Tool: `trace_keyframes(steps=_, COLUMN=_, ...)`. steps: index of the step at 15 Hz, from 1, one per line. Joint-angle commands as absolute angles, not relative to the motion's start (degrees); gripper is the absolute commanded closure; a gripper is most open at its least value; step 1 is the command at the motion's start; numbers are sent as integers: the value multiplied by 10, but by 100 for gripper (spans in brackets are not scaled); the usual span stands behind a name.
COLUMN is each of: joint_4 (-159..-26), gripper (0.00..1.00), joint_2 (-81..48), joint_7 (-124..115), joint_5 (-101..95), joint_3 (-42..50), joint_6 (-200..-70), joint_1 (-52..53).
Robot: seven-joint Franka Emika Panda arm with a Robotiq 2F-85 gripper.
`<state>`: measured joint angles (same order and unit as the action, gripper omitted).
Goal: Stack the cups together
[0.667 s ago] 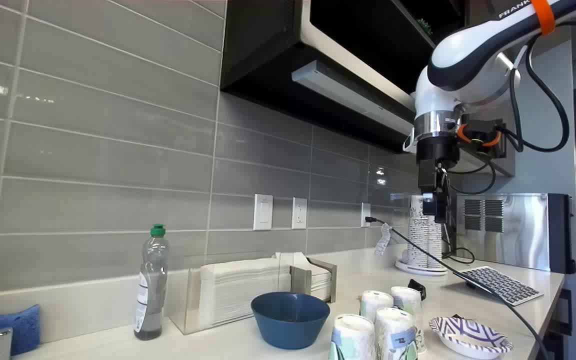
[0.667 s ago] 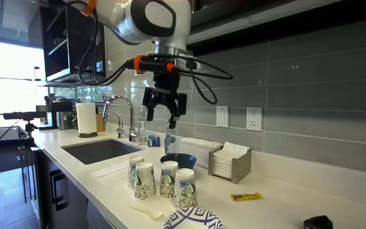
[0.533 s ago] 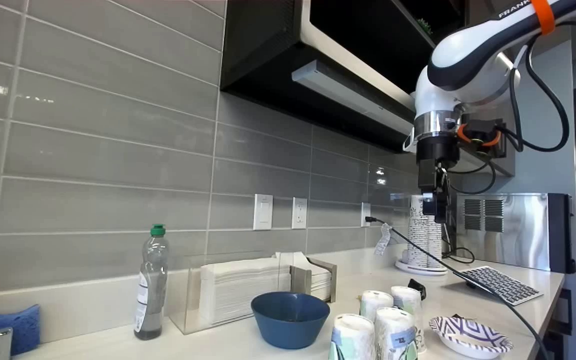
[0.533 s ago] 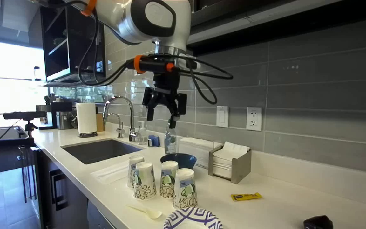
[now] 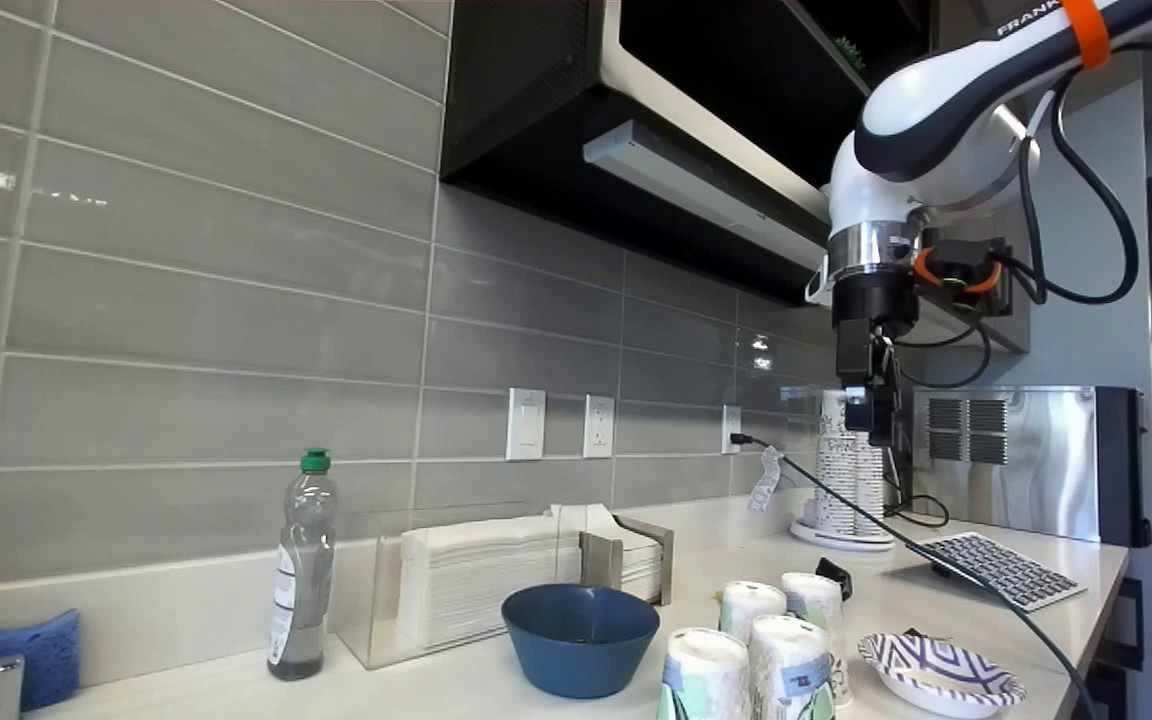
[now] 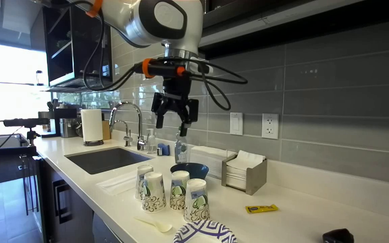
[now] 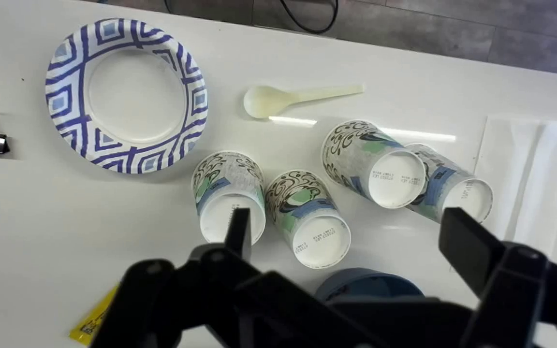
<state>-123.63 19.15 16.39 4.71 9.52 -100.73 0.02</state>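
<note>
Jaws apart, holding nothing. Four upside-down cups (image 7: pixel 305 208) bunched close, so fingers (image 7: pixel 464 246) might clip wrong one going down, tip it, maybe shove bowl (image 5: pixel 581 650) too.

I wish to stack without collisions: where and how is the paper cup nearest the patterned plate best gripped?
Probably the sidewall just below the upturned base, from above: the paper cup stands inverted, narrowing upward. A neighbouring cup is close, so the gripper should perhaps avoid that side.

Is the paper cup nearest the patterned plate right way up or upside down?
Upside down: in the wrist view, the cup has its closed base on top; in an exterior view, it widens downward.
</note>
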Motion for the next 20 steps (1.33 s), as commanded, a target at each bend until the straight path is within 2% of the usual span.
trace_keyframes(steps=1, joint_4=-1239, gripper=0, joint_2=179, joint_7=123, joint_5=46, joint_3=63, joint_6=-1006, joint_1=-1)
trace_keyframes(steps=6, joint_4=-1289, gripper=0, joint_2=176, joint_7=28, joint_5=51, joint_3=12, joint_6=-1037, joint_1=6)
trace_keyframes(steps=14, joint_4=-1411, gripper=0, joint_2=176, joint_7=18, joint_5=61, joint_3=0, joint_6=-1264, joint_1=8)
trace_keyframes(steps=15, joint_4=-1388, gripper=0, joint_2=174, joint_7=9, joint_5=47, joint_3=-3, joint_6=-1228, joint_1=6)
trace_keyframes(steps=20, joint_4=-1407, gripper=0, joint_2=165, joint_7=21, joint_5=61, joint_3=4, joint_6=-1259, joint_1=8)
